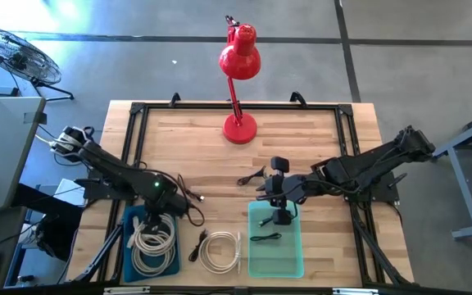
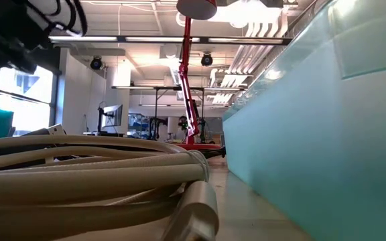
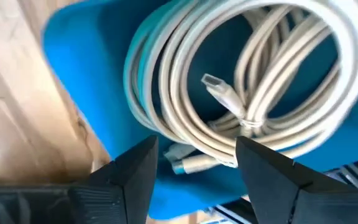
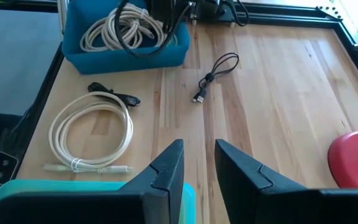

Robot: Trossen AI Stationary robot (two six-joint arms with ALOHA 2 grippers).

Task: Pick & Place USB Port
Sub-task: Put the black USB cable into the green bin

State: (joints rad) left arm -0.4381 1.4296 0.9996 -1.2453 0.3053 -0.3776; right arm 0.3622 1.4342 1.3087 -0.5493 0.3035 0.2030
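Two white cable coils [image 1: 154, 239] lie in the blue bin [image 1: 134, 220] at the table's near left. My left gripper [image 3: 196, 149] hovers open just above them; a white plug [image 3: 219, 93] shows inside the coil [image 3: 241, 74]. My right gripper [image 4: 199, 152] is open with a narrow gap and nothing in it, above the far rim of the teal bin [image 1: 289, 254]. A thin black cable [image 1: 266, 238] lies in that bin. On the bare wood are another white coil [image 1: 220, 250], a short black cable [image 1: 197, 244] beside it and a small black USB cable [image 4: 213, 76].
A red desk lamp [image 1: 239, 90] stands at the table's far middle. A black frame [image 1: 138, 111] runs around the table top. Bare wood [image 1: 318, 143] lies between the lamp and the bins. In the low view the white coil [image 2: 92, 167] and the teal bin wall [image 2: 327, 134] fill the foreground.
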